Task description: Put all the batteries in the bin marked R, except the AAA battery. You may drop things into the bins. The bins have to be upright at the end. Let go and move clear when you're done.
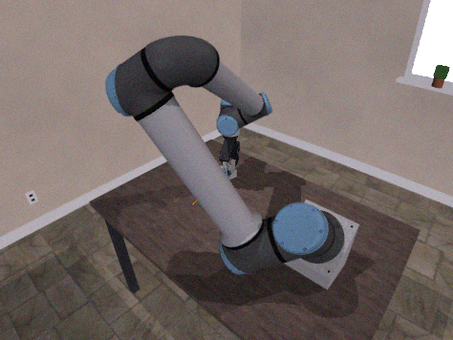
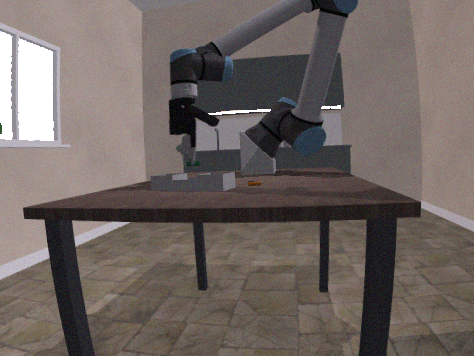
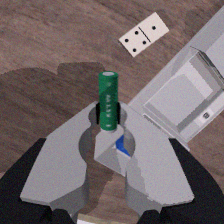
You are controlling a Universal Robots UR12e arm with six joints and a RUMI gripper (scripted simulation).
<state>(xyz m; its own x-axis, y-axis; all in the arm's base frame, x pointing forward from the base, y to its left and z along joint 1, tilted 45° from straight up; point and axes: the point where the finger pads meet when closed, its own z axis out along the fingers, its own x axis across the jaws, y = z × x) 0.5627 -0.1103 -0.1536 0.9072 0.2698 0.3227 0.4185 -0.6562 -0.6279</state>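
Observation:
My gripper (image 1: 229, 173) (image 2: 193, 162) (image 3: 108, 103) is shut on a green battery with "AA 1.5V" print. The battery (image 3: 108, 92) sticks out past the fingertips in the wrist view, and its green also shows below the fingers in the exterior view. The gripper hangs above the table, near the grey bins. The grey bin walls (image 2: 192, 183) stand upright on the table; a bin compartment (image 3: 177, 97) shows at the right of the wrist view. A blue marking (image 3: 122, 145) on a pale surface shows partly between the fingers. No R can be read.
A white domino (image 3: 144, 34) lies on the table beside the bins. A small orange object (image 1: 195, 201) (image 2: 254, 183) lies on the table to one side of the bins. A pale edge (image 3: 100, 220) shows at the bottom of the wrist view.

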